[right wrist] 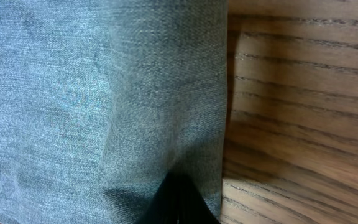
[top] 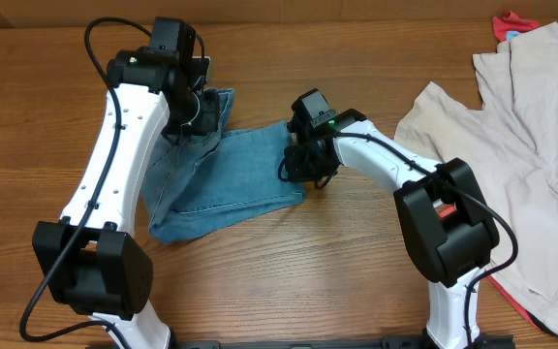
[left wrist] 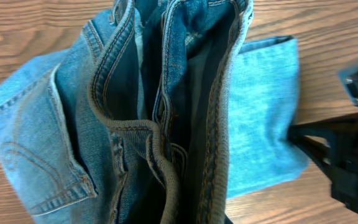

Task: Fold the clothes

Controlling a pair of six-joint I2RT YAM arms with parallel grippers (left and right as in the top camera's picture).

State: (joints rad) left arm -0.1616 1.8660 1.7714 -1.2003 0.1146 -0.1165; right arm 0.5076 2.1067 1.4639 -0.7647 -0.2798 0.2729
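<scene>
Overhead, the pair of light blue denim jeans [top: 245, 170] lies partly folded on the brown wooden counter [top: 356, 281], spanning the gap between the two hands. The left hand [top: 194, 105] is clamped on the bunched waistband, whose stitched layers rise right up against its wrist camera. The right hand [top: 308, 167] is pinched tight on the plain denim edge at the opposite end, with creases running in toward its fingertips.

The main risk, as I judge it, lies with the left hand. It holds a thick, uneven stack of waistband and pocket layers, so an inner layer could slide out during a lift and the fold would sag open below it. The right hand's bite sits close to the cloth's edge, and a pull away from the left hand could strip it free. Uneven travel between the hands would skew the fold. The loose beige cloth garment [top: 536, 145] lies near, beyond the right hand's arm, and a wide swing could drag it.
</scene>
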